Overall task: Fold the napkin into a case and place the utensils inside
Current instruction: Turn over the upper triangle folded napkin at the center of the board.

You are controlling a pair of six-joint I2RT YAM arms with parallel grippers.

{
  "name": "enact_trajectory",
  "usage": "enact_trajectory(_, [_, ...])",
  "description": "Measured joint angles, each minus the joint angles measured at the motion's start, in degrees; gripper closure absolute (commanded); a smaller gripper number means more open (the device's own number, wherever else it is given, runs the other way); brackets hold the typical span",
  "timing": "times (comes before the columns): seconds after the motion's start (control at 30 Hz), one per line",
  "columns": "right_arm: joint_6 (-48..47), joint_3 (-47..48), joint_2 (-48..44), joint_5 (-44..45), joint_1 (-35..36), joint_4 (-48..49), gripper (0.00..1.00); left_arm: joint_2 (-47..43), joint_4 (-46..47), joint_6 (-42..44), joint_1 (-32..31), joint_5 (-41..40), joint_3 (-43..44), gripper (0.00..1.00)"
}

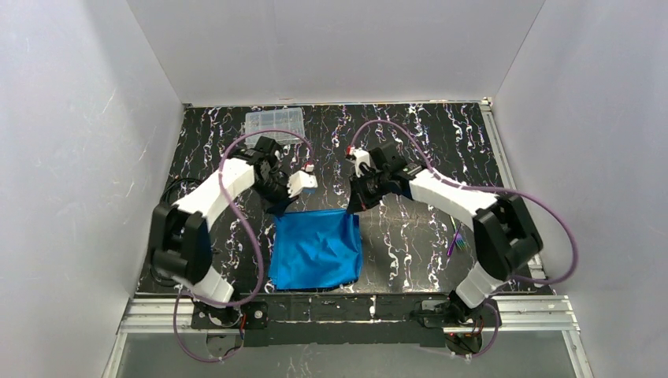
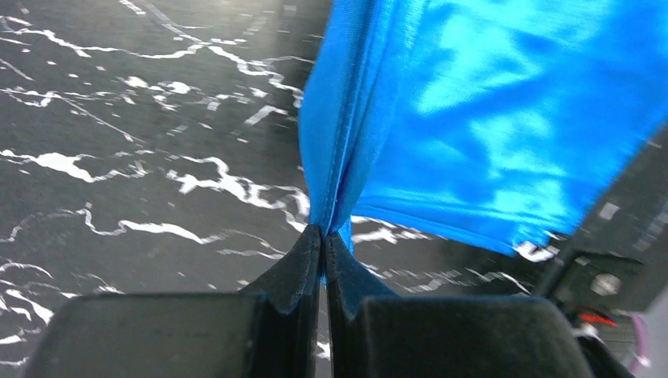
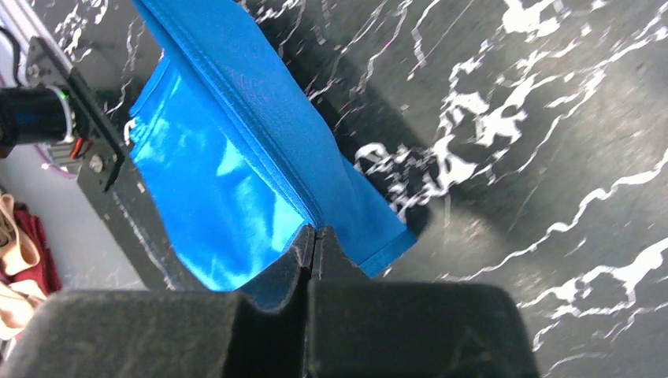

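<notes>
Bright even light; wrist cams blurry.

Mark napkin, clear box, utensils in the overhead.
napkin (image 1: 315, 250), top view, middle of the cloth.
clear box (image 1: 274, 124), top view, centre of its top.
utensils (image 1: 454, 241), top view, middle of the bundle.

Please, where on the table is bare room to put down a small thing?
Free: the far right of the table, beyond the right gripper; also the strip between the napkin and the utensils. Crowded: around the clear box and the left gripper.
</notes>
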Motion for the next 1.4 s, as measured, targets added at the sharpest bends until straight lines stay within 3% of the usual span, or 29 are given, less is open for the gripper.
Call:
enact_trajectory(0.17, [-1.9, 4.3, 8.2, -2.8, -3.9, 4.6, 0.99, 12.3, 8.7, -1.5, 1.5, -5.1, 4.3, 1.0])
enact_trajectory(0.4, [-4.0, 11.8, 19.2, -5.6, -8.1, 9.0, 0.99, 21.2, 15.5, -5.8, 2.1, -12.0, 12.2, 1.0])
enact_trajectory(0.5, [-4.7, 13.5, 22.3, -6.1, -8.9, 9.1, 0.89, 24.0, 16.5, -7.6, 2.1, -13.5, 15.1, 1.0])
enact_trajectory(0.57, [-5.6, 15.5, 24.5, -6.2, -9.2, 8.6, 0.76, 25.7, 17.2, -8.7, 2.1, -14.3, 16.8, 1.0])
enact_trajectory(0.63, [-6.2, 17.8, 26.3, -5.9, -9.4, 7.9, 0.53, 26.9, 17.5, -9.7, 2.2, -15.0, 17.9, 0.99])
enact_trajectory(0.7, [-6.8, 20.5, 27.9, -4.6, -9.6, 7.4, 0.34, 28.3, 17.4, -11.0, 2.2, -15.9, 19.2, 0.85])
enact_trajectory(0.8, [-7.4, 23.2, 28.7, -2.1, -9.9, 7.1, 0.25, 29.9, 17.6, -12.7, 2.2, -17.1, 20.7, 0.72])
enact_trajectory(0.93, [-7.6, 24.7, 28.5, 2.2, -9.9, 7.2, 0.24, 29.9, 17.5, -14.6, 2.4, -17.9, 21.4, 0.54])
enact_trajectory(1.0, [-7.4, 24.5, 28.1, 5.2, -10.0, 7.2, 0.24, 29.8, 17.3, -15.5, 2.6, -18.0, 21.7, 0.49])
enact_trajectory(1.17, [-5.1, 19.2, 22.3, 11.7, -10.0, 7.8, 0.33, 28.3, 15.3, -17.5, 3.6, -17.8, 25.0, 0.52])
enact_trajectory(1.4, [2.9, 7.6, 13.0, 8.1, -10.0, 13.8, 0.43, 22.8, 13.1, -18.5, 4.6, -15.2, 25.0, 0.63])
